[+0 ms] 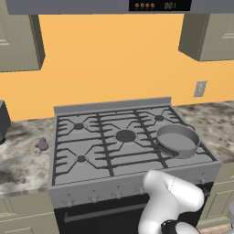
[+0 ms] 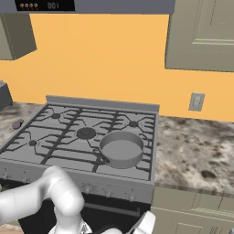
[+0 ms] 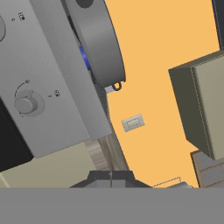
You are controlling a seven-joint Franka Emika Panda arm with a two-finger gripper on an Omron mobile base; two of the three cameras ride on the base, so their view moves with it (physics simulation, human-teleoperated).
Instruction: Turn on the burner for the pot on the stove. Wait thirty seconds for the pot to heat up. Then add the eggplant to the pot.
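A: White and smooth, the arm [image 1: 171, 199] bulked at the bottom of both base views. What did the claw [image 3: 111, 177] do?

B: Its dark tips were pinched together, nothing between them, seen low in the hand view, near a round knob [image 3: 26, 104] on the stove [image 1: 73, 194] front.

A: And left to right?

B: On the mottled stone worktop [image 1: 20, 160] the dull purple eggplant [image 1: 42, 145] lay left of the stove. Cast grates crossed the grey top. The shallow metal pot [image 1: 177, 140] sat on the front right burner.

A: Any writing?

B: Tiny marks by the knob, unreadable. The hood display [image 1: 160, 5] read roughly "001". The hand view alone showed blue under the pot.
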